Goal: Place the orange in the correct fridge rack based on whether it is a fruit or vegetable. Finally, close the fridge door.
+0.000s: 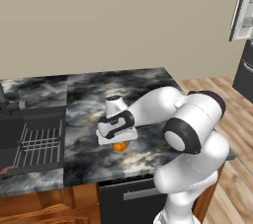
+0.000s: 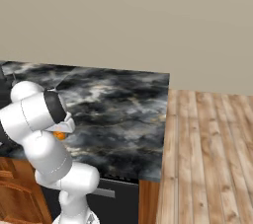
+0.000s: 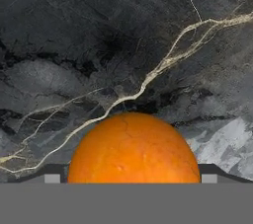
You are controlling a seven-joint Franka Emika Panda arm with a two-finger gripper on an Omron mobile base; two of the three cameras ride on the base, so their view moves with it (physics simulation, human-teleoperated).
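Arm bent low over the dark marble counter [image 1: 89,94]. Gripper [image 1: 117,141] pressed down on the orange [image 1: 119,146], which sits on the stone near the front edge. Hand view: orange [image 3: 133,149] sits between the fingertips [image 3: 52,174]; cannot tell whether they are clenched on it.
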